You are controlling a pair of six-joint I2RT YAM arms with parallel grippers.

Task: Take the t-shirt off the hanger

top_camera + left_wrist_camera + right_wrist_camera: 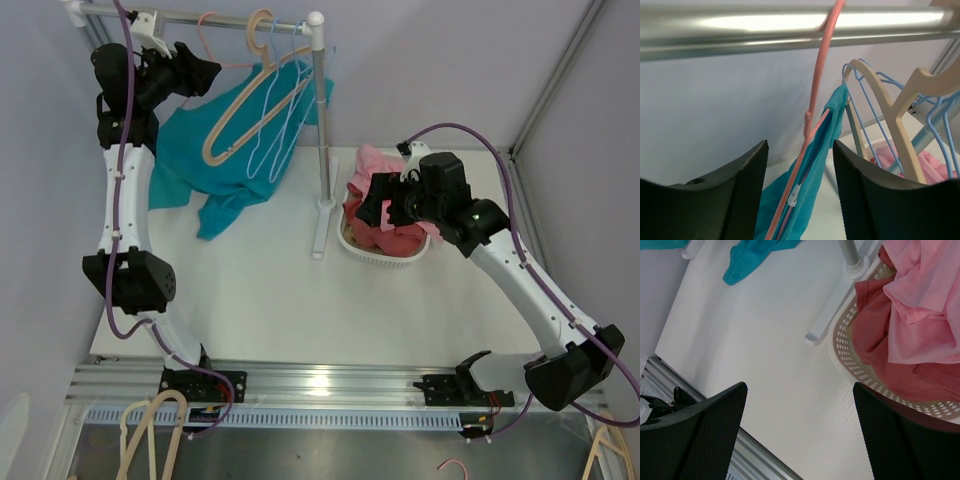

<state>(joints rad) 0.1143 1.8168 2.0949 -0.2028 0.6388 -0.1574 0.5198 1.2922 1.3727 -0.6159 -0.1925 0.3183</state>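
Note:
A teal t-shirt (215, 140) hangs on a thin pink hanger (203, 30) from the rack's rail (200, 17), and its lower end lies on the table. My left gripper (205, 75) is high up by the rail, at the shirt's left shoulder. In the left wrist view the gripper (800, 195) is open. The pink hanger (812, 115) and the teal t-shirt (825, 165) show between its fingers, untouched. My right gripper (375, 205) is open and empty beside the basket; it also shows in the right wrist view (800, 430).
A beige wooden hanger (250, 110) and blue wire hangers (285, 125) hang empty right of the shirt. The rack's post (322, 120) and foot (318, 235) stand mid-table. A white basket (385, 258) holds pink and red clothes (920, 305).

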